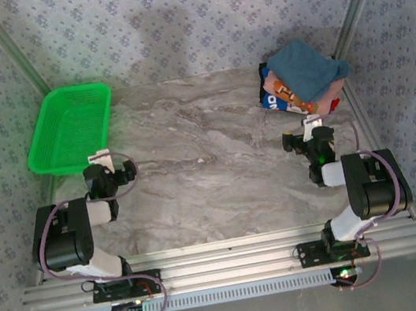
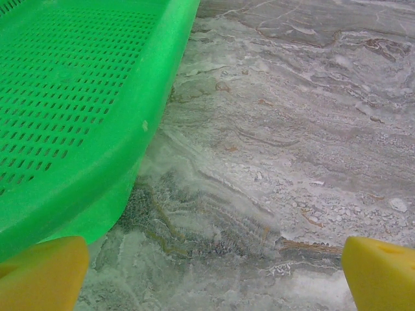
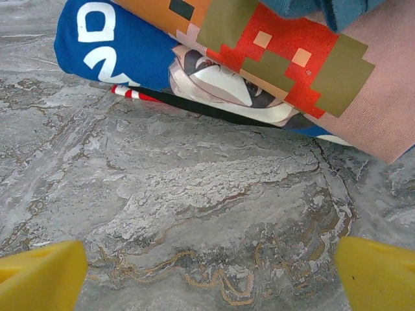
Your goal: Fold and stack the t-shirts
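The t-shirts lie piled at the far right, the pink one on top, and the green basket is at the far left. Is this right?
No: the teal-blue shirt lies on top, the pink shirt under it, as the top external view shows. The rest holds.

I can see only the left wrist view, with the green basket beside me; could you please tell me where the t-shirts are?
Observer: The t-shirts are piled at the far right corner of the table, on the opposite side from the basket.
Operator: Thank you. Which one lies on top?
Observer: The teal-blue shirt is on top, over the pink shirt with the blocky print.
Operator: Is the right end effector holding anything?
Observer: No, the right end effector is open over bare table, just short of the pile.
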Available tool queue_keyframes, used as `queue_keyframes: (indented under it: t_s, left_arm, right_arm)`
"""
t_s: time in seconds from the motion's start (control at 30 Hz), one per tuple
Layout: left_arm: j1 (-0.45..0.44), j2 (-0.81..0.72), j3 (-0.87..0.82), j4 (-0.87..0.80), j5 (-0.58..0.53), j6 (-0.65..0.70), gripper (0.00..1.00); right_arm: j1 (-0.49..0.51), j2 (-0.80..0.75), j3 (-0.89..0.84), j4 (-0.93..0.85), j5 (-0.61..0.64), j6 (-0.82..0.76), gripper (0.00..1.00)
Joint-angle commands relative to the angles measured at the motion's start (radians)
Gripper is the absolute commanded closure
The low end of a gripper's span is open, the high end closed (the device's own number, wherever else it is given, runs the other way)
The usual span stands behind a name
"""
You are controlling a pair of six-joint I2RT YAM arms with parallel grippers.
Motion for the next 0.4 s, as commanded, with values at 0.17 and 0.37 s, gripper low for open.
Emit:
queue_keyframes:
  t_s: [0.17,0.37]
  left_arm:
    - [-0.001,-0.006,0.022,0.001,-0.010,0.015,0.00]
    - [-0.002,-0.005,0.022,0.001,-0.010,0.015,0.00]
  right_arm:
    - [-0.006,-0.004,0.026,-0.013,0.009,-0.017,0.00]
    - [-0.004,-0.006,0.020,-0.005,0.008,-0.019,0.00]
